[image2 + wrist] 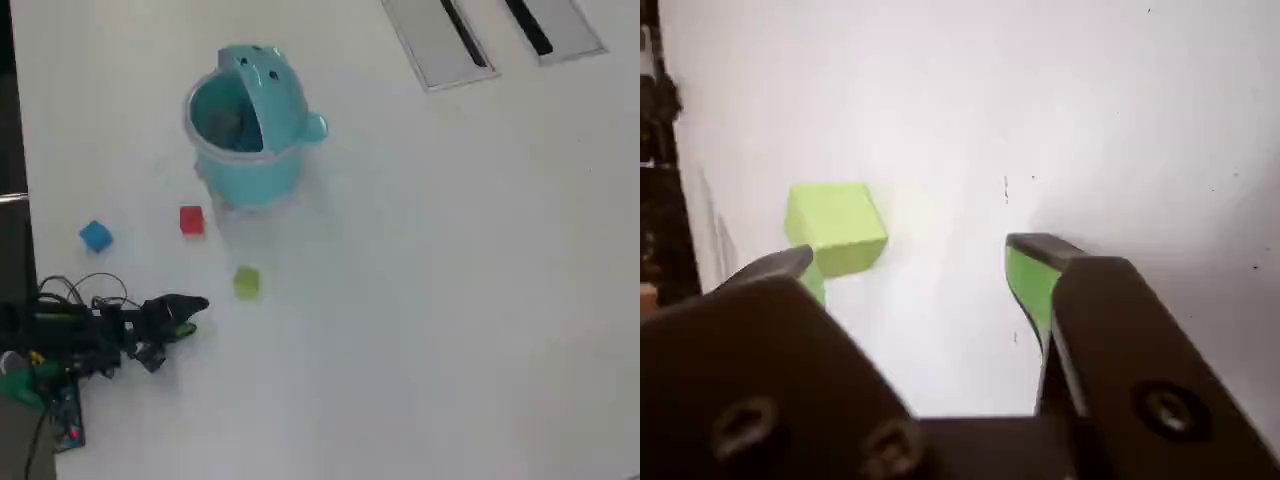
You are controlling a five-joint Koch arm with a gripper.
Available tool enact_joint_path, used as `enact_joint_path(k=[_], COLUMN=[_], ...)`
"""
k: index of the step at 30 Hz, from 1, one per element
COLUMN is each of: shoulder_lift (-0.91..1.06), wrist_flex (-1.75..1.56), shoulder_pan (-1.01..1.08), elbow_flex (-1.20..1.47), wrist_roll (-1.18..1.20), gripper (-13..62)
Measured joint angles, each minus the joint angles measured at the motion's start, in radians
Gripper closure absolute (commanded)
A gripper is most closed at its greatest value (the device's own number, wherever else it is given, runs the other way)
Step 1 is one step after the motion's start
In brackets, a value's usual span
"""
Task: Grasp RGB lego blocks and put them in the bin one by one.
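Yellow-green block (837,226) on white table (1090,120), beside spread end effector (910,265) tips.

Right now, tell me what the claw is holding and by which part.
Nothing. The claw is open with bare table between its tips; the yellow-green block lies just ahead on the table, untouched.

Arm (90,328) is showing as a slim black body w/ thin black cables looping off its top, plus green & red bits at the base end. Gripper (910,262) is showing two chunky matte-black jaws w/ bright green pads on inner faces, round recessed screws sitting in each housing.
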Motion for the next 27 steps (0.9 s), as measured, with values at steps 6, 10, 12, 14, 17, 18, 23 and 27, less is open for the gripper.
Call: enact_joint_path(k=[6,10,12,14,17,18,23,27], shoulder_lift=[-0.002,0.000,0.000,0.000,0.000,0.000,0.000,0.000], wrist_flex=[0.000,0.000,0.000,0.000,0.000,0.000,-0.003,-0.031], shoulder_pan=[0.000,0.000,0.000,0.000,-0.002,-0.002,-0.002,0.008], elbow_flex=[0.000,-0.002,-0.002,-0.002,0.000,0.000,0.000,0.000], wrist_roll=[0.000,0.000,0.000,0.000,0.000,0.000,0.000,-0.006], gripper=[15.3,15.3,15.3,15.3,15.4,15.4,15.4,15.4])
